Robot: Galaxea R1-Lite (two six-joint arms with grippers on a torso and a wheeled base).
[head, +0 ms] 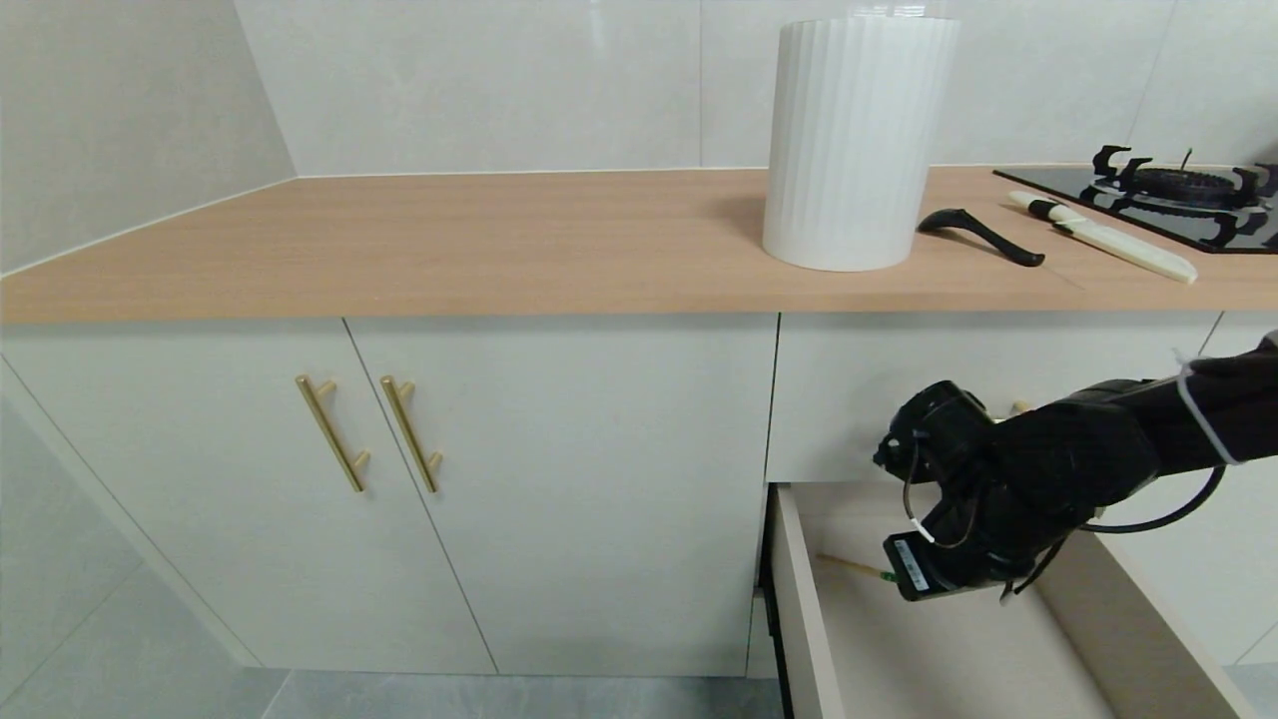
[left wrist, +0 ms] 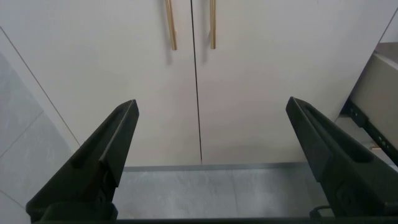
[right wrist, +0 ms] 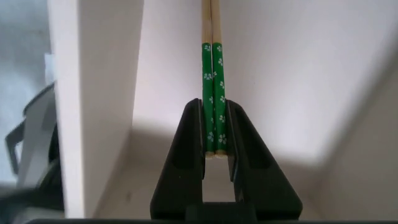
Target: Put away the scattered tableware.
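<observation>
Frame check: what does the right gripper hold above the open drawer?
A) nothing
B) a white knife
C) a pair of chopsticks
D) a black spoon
C: the right gripper is shut on the green-patterned chopsticks, over the open drawer.

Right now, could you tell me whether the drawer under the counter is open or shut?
Open. The drawer is pulled out from the cabinet front, its pale inside exposed, and the right gripper holds chopsticks over it.
</observation>
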